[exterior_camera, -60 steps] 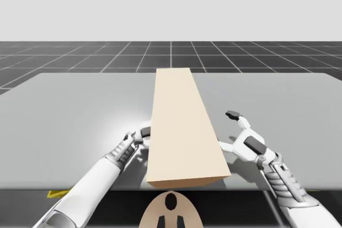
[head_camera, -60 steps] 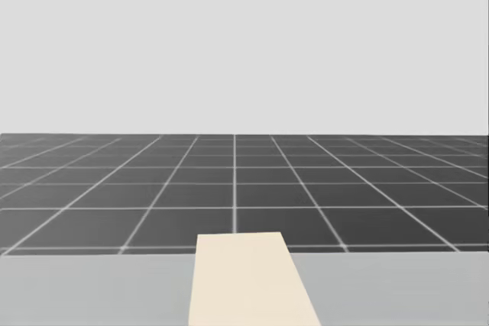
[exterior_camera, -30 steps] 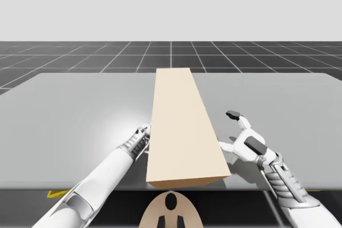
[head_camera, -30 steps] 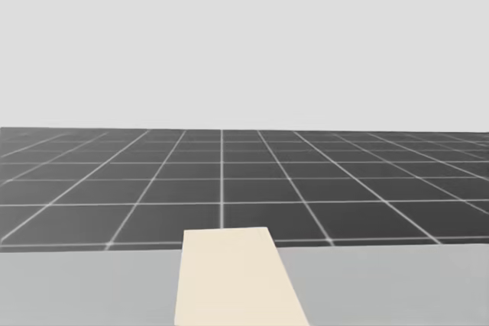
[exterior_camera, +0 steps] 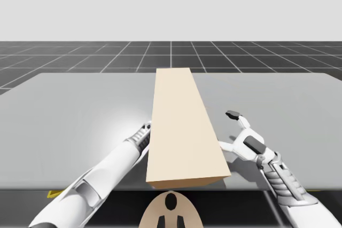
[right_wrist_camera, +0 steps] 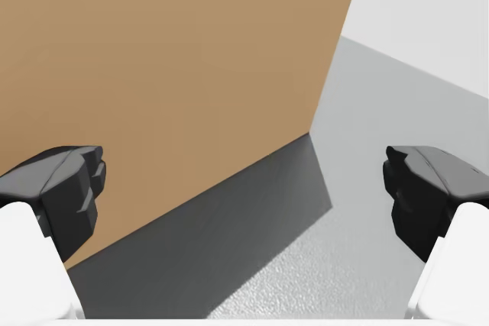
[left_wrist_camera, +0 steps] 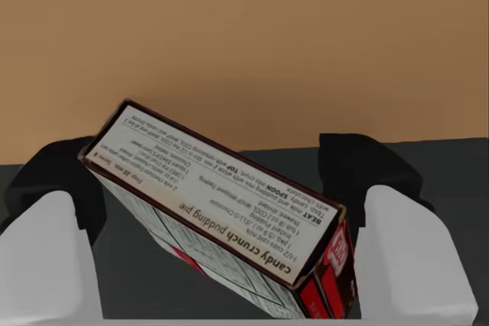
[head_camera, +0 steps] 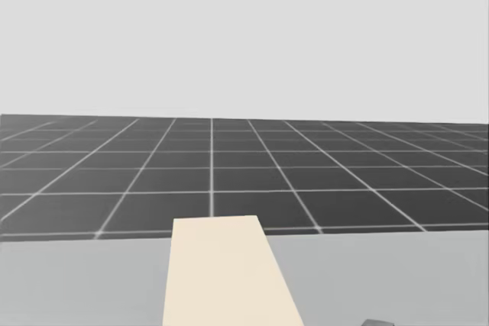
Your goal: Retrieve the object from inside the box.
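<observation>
A long tan box lies on the grey table, running from the front edge towards the back; its far end shows in the head view. My left arm reaches into its left side, where the hand is hidden. In the left wrist view, my left gripper is shut on a small, mostly white carton, held askew with both fingers touching it, and the tan wall stands behind. My right gripper is open just right of the box, its fingers empty beside the tan wall.
Bare table stretches wide to the left and to the right of the box. The table's front edge runs just under my arms. Beyond the far edge lies a dark gridded floor.
My left arm has pushed forward, so its gripper, earlier visible beside the box, is now hidden in it. My right arm has stayed put. My head has turned, shifting the head view.
</observation>
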Tool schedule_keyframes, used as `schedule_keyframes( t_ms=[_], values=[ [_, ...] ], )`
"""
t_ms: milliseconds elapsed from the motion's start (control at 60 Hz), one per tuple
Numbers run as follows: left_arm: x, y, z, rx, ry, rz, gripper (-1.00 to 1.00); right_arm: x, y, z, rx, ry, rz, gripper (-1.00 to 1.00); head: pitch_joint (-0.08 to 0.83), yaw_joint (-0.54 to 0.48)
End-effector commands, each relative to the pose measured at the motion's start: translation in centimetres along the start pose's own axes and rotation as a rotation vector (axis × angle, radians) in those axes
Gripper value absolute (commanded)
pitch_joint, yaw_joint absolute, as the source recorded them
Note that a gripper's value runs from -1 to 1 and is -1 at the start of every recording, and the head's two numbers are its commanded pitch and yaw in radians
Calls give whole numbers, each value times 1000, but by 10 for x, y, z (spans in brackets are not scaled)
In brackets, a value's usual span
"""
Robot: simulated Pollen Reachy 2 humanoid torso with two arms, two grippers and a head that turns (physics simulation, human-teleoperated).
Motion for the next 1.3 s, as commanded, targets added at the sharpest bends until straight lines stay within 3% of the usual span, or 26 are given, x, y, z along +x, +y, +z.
schedule_keyframes(
  t_ms=[17,200,533,1133,1300],
  values=[
    [1,-8,-19,-106,-17,26,1000,-1,-1,0,2,1,2,-1000,47,-95],
    [-1,-7,-12,-100,-16,32,1000,-1,-1,0,7,0,3,-1000,50,-95],
    [2,-4,32,-15,-25,42,1000,0,1,1,9,-3,7,-1000,35,-81],
    [-53,-2,175,278,-24,160,1000,3,-1,2,5,-17,5,-1000,17,-54],
    [-56,0,211,361,-44,178,1000,4,-1,3,3,-20,4,-1000,15,-53]
  ],
)
